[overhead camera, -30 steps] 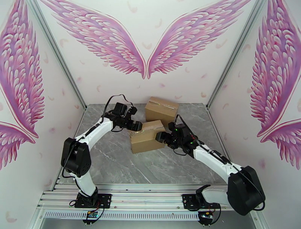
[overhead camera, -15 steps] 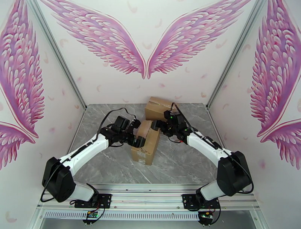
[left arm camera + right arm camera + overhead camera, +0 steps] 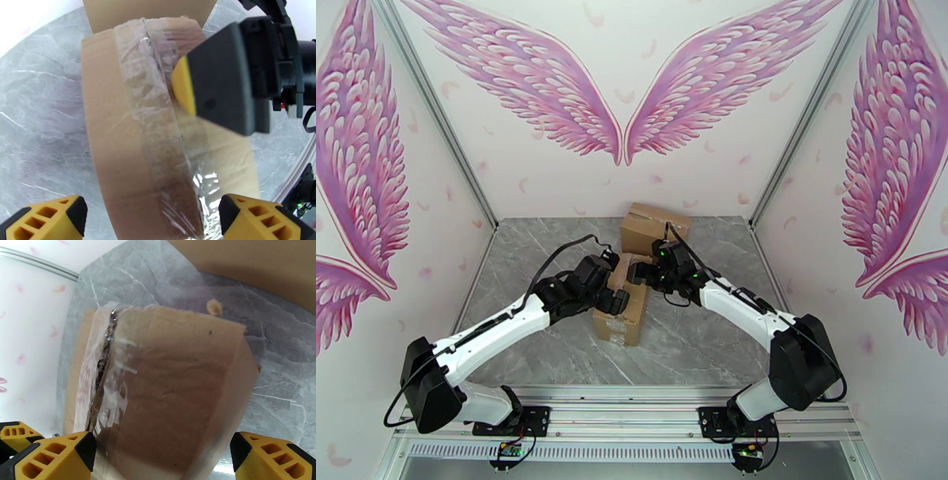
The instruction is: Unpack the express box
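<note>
grey veined marble table [image 3: 695, 347], pink-winged walls behind: one express box [image 3: 621, 325], plain brown card, oblong, lying mid-table with a second box [image 3: 654, 225] of the same kind just behind it. seam covered by a crinkled strip of clear glossy tape [image 3: 154, 118], ragged along one edge; step in hand judged to be the opening of that seam. left hand [image 3: 152, 217] and right hand [image 3: 164, 455] both spread wide, astride the box and gripping nothing; next move calls for a fingertip to catch the tape's loose edge and peel it along.
</note>
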